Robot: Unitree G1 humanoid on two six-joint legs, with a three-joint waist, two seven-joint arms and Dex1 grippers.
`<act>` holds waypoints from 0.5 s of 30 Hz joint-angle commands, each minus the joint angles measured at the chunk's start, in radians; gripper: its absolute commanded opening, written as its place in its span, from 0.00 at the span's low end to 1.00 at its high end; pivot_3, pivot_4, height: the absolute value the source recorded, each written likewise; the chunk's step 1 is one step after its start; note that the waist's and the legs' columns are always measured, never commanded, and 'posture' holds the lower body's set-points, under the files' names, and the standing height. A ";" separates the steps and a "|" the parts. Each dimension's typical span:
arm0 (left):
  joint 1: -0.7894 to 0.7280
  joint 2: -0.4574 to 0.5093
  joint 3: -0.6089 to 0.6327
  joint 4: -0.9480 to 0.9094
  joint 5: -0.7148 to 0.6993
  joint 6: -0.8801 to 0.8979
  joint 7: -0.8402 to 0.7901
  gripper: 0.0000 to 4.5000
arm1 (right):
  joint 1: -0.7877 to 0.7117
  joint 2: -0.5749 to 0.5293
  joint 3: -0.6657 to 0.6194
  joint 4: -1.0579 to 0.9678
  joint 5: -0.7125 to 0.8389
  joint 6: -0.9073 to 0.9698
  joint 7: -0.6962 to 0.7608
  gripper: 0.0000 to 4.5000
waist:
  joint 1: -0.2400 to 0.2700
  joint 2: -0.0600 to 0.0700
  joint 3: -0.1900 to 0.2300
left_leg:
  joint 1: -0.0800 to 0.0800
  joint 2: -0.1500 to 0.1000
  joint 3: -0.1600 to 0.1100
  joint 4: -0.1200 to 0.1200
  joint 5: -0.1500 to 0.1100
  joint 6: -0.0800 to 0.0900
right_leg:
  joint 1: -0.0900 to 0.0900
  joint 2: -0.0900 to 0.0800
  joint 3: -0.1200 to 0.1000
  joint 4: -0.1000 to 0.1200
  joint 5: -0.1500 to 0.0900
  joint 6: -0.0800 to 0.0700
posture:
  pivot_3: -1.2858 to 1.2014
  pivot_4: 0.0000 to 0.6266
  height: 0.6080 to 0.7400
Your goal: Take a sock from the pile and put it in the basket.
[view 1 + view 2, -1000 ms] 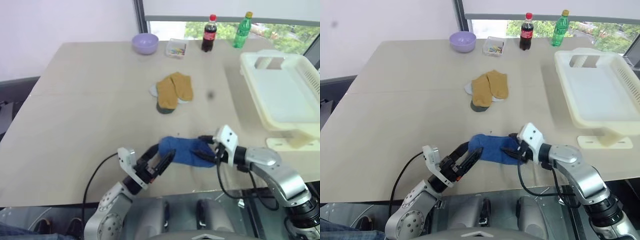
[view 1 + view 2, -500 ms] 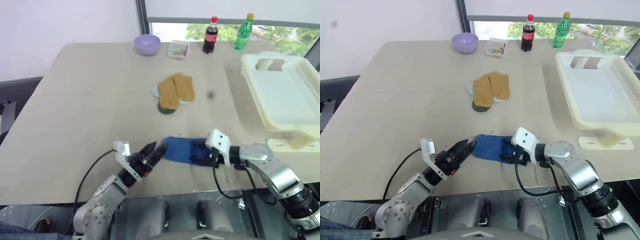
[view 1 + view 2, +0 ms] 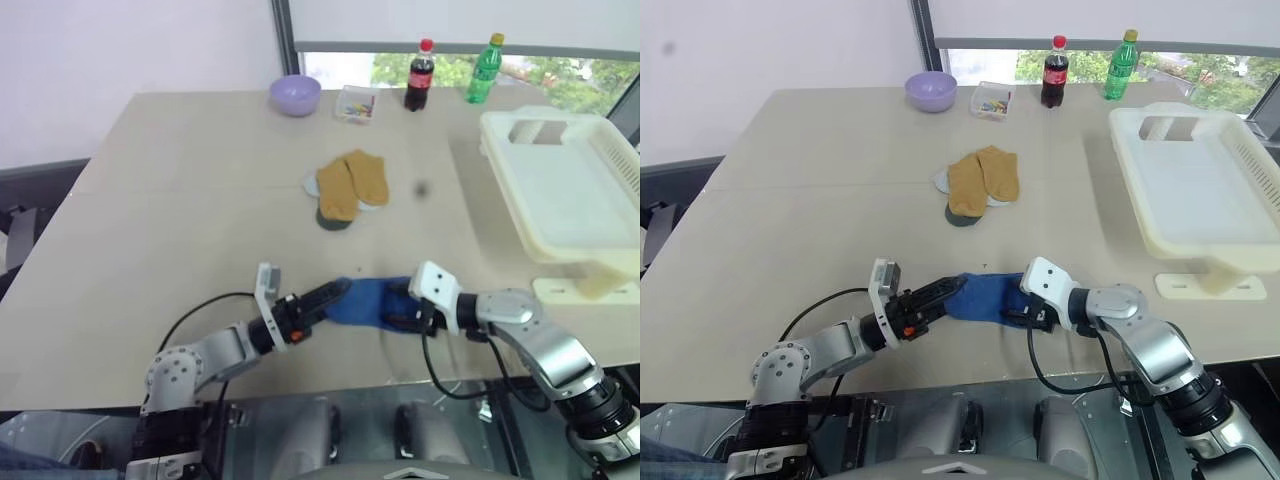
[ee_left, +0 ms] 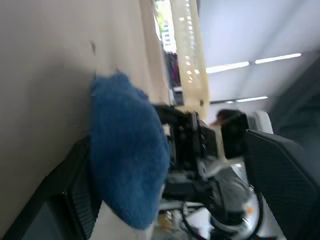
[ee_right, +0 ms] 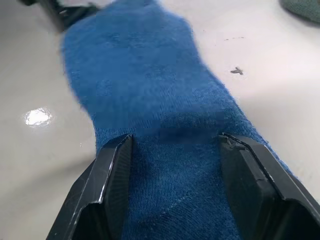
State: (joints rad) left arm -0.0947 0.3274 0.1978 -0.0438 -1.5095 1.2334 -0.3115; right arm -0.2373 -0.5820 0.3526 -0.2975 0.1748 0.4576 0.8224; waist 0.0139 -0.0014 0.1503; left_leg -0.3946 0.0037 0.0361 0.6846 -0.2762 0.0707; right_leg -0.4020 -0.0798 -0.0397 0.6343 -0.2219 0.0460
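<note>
The blue sock (image 3: pixel 365 299) lies flat near the table's front edge, apart from the pile (image 3: pixel 347 188) of mustard-brown and grey socks at mid-table. My right gripper (image 3: pixel 396 305) is part open around the sock's right end; in the right wrist view the sock (image 5: pixel 135 65) fills the gap between both fingers (image 5: pixel 112 185). My left gripper (image 3: pixel 338 292) lies level and open, with its tips at the sock's left end. In the left wrist view the sock (image 4: pixel 127 165) sits between the wide-spread fingers (image 4: pixel 282 175). The cream basket (image 3: pixel 570 195) stands at the right.
A lilac bowl (image 3: pixel 295 95), a small clear box (image 3: pixel 355 101), a cola bottle (image 3: pixel 419 74) and a green bottle (image 3: pixel 483 68) line the far edge. The basket rests on a cream stand (image 3: pixel 585 289). Both grippers are close to the table's front edge.
The right gripper has sunk, laying the sock flatter on the table. The left gripper has rolled over and now lies level, pointing right at the sock's left end.
</note>
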 commanded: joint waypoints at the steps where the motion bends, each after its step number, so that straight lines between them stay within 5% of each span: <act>1: 0.003 0.000 -0.024 0.026 -0.106 0.061 -0.003 0.99 | 0.005 0.001 -0.002 0.004 -0.027 0.000 -0.014 0.63 | 0.000 0.000 0.000 | 0.000 0.000 0.000 0.000 0.000 0.000 | 0.000 0.000 0.000 0.000 0.000 0.000 | 0.52 0.24 1.00; 15: -0.074 -0.045 -0.036 0.066 -0.234 -0.005 0.044 0.99 | -0.008 0.009 -0.018 0.006 -0.043 -0.002 -0.021 0.63 | 0.001 -0.001 0.000 | -0.002 0.000 0.000 0.000 0.000 -0.001 | -0.002 -0.008 0.002 -0.001 0.000 -0.001 | 0.52 0.24 1.00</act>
State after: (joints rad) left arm -0.1506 0.2914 0.1772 0.0230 -1.7052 1.2345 -0.2628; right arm -0.2428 -0.5696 0.3521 -0.2954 0.1474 0.4525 0.8159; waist 0.0151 -0.0020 0.1507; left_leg -0.3970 0.0037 0.0358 0.6842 -0.2762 0.0702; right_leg -0.4037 -0.0876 -0.0382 0.6335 -0.2217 0.0454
